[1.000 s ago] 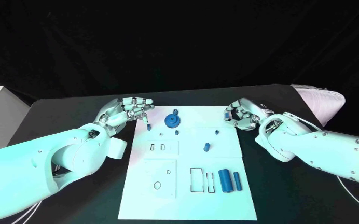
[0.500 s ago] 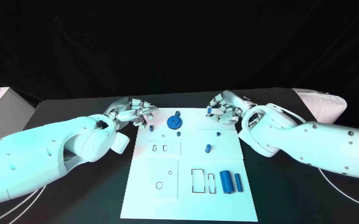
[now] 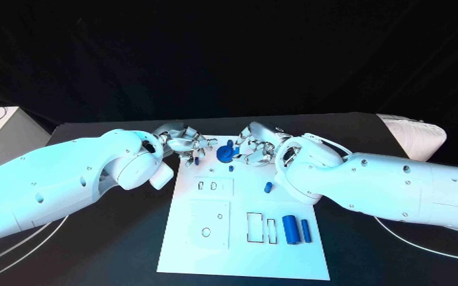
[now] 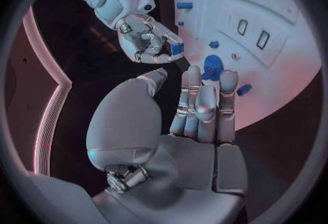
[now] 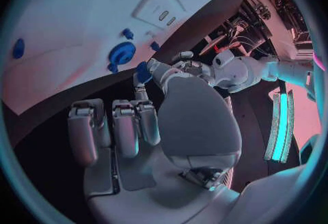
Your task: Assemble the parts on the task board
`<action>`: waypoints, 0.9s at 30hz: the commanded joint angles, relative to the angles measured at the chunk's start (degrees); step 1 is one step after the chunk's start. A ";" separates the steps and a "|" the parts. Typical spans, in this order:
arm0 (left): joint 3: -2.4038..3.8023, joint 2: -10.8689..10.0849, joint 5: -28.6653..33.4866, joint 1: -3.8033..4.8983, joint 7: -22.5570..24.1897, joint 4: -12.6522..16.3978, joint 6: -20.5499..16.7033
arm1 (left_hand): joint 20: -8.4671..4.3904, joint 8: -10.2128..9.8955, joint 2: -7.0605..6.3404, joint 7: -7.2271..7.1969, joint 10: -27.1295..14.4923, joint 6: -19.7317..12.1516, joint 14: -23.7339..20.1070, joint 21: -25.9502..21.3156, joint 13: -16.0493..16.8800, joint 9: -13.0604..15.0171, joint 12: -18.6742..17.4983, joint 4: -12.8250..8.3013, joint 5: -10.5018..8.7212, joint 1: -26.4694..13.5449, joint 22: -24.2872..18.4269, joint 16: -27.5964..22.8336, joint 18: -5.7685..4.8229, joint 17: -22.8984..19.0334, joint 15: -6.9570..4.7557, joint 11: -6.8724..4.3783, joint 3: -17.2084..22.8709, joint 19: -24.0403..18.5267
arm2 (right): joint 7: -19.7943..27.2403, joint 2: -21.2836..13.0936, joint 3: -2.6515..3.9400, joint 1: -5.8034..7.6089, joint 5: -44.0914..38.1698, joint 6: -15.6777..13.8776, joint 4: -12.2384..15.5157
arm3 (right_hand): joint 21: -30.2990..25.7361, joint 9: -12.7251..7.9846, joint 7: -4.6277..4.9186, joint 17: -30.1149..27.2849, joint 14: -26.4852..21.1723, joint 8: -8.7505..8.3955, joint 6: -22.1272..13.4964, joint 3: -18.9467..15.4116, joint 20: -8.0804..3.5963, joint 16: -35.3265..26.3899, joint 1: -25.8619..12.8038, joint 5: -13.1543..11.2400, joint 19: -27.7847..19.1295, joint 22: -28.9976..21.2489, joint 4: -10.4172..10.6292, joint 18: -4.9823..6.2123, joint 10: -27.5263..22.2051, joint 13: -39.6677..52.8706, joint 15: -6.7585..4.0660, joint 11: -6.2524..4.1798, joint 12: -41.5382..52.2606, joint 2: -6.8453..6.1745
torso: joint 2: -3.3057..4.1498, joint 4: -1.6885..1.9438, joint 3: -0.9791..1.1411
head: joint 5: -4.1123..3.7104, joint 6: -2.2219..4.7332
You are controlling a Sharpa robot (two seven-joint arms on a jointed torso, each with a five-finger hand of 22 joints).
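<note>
**Both hands meet at the far edge of the board**

The task board [image 3: 246, 220] lies in the lower middle of the head view, a white plate running from mid-frame down toward the bottom edge. A round blue part [image 3: 225, 153] stands near its top edge, between the two hands. A small blue peg [image 3: 268, 187] stands near the board's centre, and two blue cylinders [image 3: 294, 230] lie side by side in the lower right of the board, next to outlined rectangular slots.

The right hand [image 3: 254, 147] hovers at the board's top edge, just right of the round part. In the left wrist view its fingers are curled together and pinch a small blue piece [image 4: 176, 49] at their tips.

The left hand [image 3: 183, 142] sits at the top left corner of the board, just left of the round part. In its own wrist view the fingers [image 4: 203, 105] are stretched out side by side, with the thumb apart from them, and nothing lies in them; a small blue bit [image 4: 243, 89] lies on the board beside the fingertips.

The black table [image 3: 114, 246] surrounds the board.
</note>
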 commanded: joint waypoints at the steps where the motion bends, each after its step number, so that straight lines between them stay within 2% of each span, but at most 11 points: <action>1: -0.02 0.24 -5.46 0.28 -6.25 0.43 2.68 | 0.13 0.38 -0.07 -0.07 -0.04 -0.62 0.16 0.09 0.07 0.49 0.35 0.33 0.19 -0.71 -0.14 -0.56 -0.69 -0.40 0.20 -0.14 -0.65 0.29 | -3.04 1.13 -0.10 -0.54 -3.61 1.58 -0.08 | -0.17 0.54 -0.45 13.19 5.39 0.21 0.35 0.18 -0.43 -0.11 -0.46 0.28 4.54 13.76 0.01 -0.21 3.68 12.20 -0.38 -0.37 -0.12 -0.08 | 0.13 0.06 0.02 | 0.57 -0.44; 2: -0.02 0.18 -5.70 0.32 -6.57 0.54 2.70 | 0.13 0.39 -0.04 -0.07 -0.06 -0.65 0.14 0.06 0.07 0.56 0.36 0.34 0.20 -0.79 -0.20 -0.60 -0.68 -0.43 0.21 -0.14 -0.74 0.25 | -3.14 1.57 -0.11 -0.83 -4.15 1.52 -0.02 | -0.24 0.55 -0.47 13.15 5.38 0.24 0.33 0.22 -0.44 -0.13 -0.48 0.41 4.50 13.72 -0.01 -0.20 3.67 12.19 -0.38 -0.39 -0.15 -0.09 | 0.11 0.00 0.07 | 0.69 -0.52; 15: -0.03 -1.23 -6.37 0.42 -7.61 1.43 2.65 | 0.13 0.47 0.04 -0.08 -0.09 -0.71 0.09 -0.01 0.09 0.80 0.39 0.35 0.21 -1.03 -0.33 -0.71 -0.66 -0.55 0.21 -0.14 -1.01 0.18 | -3.21 5.26 -0.21 -5.90 -10.91 -1.08 0.59 | -0.25 0.59 -0.51 13.09 5.36 0.37 0.25 0.39 -0.48 -0.15 -0.50 0.95 4.50 13.72 -0.16 -0.19 3.68 12.20 -0.41 -0.44 -0.14 -0.22 | 0.10 -0.06 0.09 | 1.80 -1.94; 22: -0.03 -1.76 -6.35 0.42 -7.89 1.51 2.81 | 0.13 0.50 0.12 -0.09 -0.10 -0.72 0.05 -0.02 0.09 0.87 0.39 0.33 0.24 -1.05 -0.34 -0.79 -0.66 -0.66 0.21 -0.15 -1.05 0.18 | -3.26 5.93 -0.22 -7.12 -13.03 -1.96 0.22 | -0.25 0.61 -0.51 13.03 5.35 0.40 0.23 0.41 -0.49 -0.18 -0.52 1.09 4.50 13.72 -0.21 -0.19 3.69 12.21 -0.42 -0.45 -0.13 -0.30 | 0.11 -0.16 0.06 | 2.07 -2.36; 27: -0.03 -1.94 -6.35 0.41 -8.12 1.41 2.95 | 0.13 0.52 0.21 -0.10 -0.11 -0.74 0.02 -0.04 0.10 0.93 0.39 0.32 0.26 -1.05 -0.38 -0.84 -0.65 -0.72 0.21 -0.16 -1.07 0.16 | -3.24 6.37 -0.25 -7.78 -13.56 -1.85 -0.10 | -0.23 0.62 -0.52 13.02 5.35 0.44 0.23 0.40 -0.50 -0.18 -0.57 1.16 4.52 13.73 -0.24 -0.20 3.74 12.26 -0.42 -0.46 -0.07 -0.40 | 0.11 -0.20 0.16 | 2.31 -2.61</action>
